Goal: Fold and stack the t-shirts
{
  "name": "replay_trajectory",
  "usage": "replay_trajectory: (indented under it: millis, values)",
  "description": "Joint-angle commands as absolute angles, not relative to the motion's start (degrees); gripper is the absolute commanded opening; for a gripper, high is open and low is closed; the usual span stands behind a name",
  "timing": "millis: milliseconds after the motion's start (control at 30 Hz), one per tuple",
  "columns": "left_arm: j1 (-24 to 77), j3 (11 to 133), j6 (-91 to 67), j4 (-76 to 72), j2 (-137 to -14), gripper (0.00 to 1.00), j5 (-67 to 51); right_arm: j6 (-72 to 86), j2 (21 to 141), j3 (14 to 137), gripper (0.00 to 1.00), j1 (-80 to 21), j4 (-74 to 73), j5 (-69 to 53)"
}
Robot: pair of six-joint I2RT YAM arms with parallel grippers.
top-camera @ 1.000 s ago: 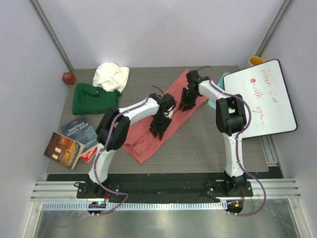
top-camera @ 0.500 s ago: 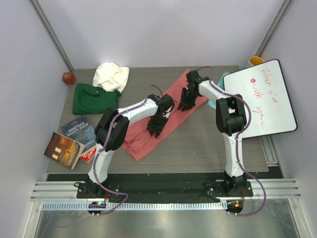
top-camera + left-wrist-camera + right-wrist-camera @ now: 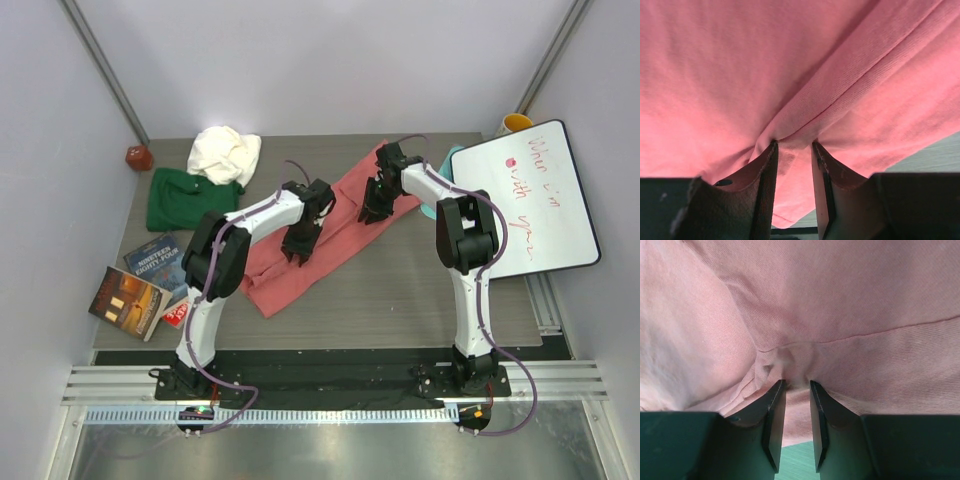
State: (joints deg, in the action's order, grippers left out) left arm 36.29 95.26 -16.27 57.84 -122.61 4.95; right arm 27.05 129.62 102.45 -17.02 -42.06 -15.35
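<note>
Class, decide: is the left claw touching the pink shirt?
Touching. The left wrist view shows a fold of the pink shirt against the tips of the left claw.

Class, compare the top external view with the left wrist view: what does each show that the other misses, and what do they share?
Only the top view: the dark green t-shirt, the cream-white t-shirt, the books, the whiteboard and the right gripper. Only the left wrist view: cloth at a seam lying at the tips of the left gripper. Both: that gripper, the salmon-pink t-shirt and the grey table.
</note>
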Motion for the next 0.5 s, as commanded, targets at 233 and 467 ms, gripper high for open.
replay_trajectory:
  millis: [233,467]
  values:
    - [32.08,95.71,-16.43,58.10,-118.30,0.34,11.77,24.35,131.49,98.61,0.30,-17.40,-43.42,-13.10]
    - [29.80,94.92,-16.87,58.53,-118.56,0.34,14.59,23.91,131.05,98.53,0.30,-17.40,-43.51,-12.48]
